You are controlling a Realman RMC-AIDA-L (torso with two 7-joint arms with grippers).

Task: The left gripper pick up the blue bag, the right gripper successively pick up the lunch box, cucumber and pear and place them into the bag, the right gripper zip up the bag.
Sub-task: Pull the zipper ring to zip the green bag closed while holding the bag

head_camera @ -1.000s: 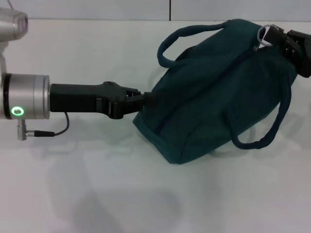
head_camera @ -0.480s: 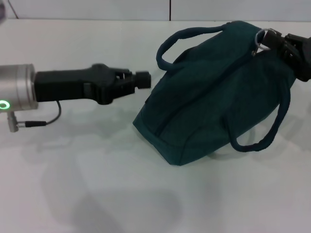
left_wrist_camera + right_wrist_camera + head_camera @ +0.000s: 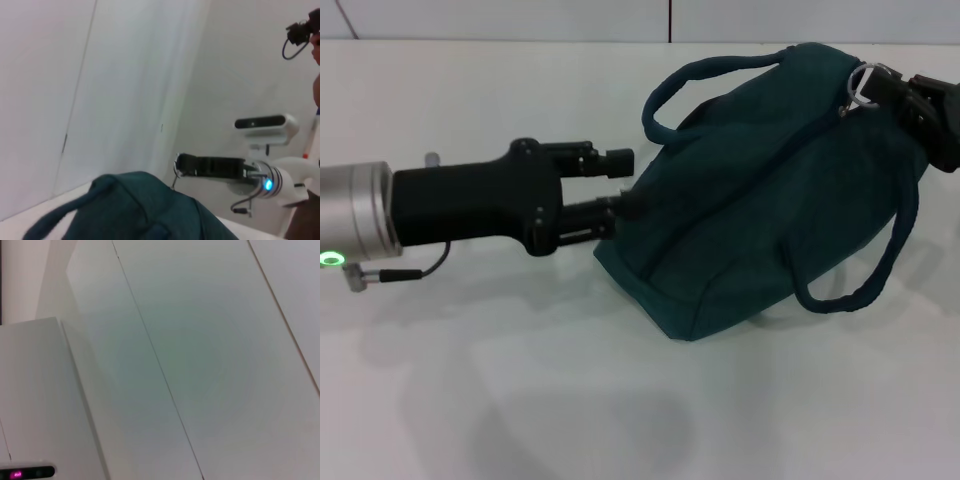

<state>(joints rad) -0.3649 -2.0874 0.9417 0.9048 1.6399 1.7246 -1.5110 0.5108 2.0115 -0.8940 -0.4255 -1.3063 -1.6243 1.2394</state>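
The left gripper (image 3: 625,182) is spread open at the left end of the one blue bag (image 3: 760,190), lower finger touching the fabric. The right gripper (image 3: 905,90) is clenched on the ring zip pull (image 3: 861,81). The bag lies closed on the white surface (image 3: 520,380), two handles showing; contents hidden.

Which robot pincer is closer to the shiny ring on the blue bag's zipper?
The right. The right pincer is right at the ring zip pull on the blue bag. The left pincer is open at the bag's opposite end, away from the ring.
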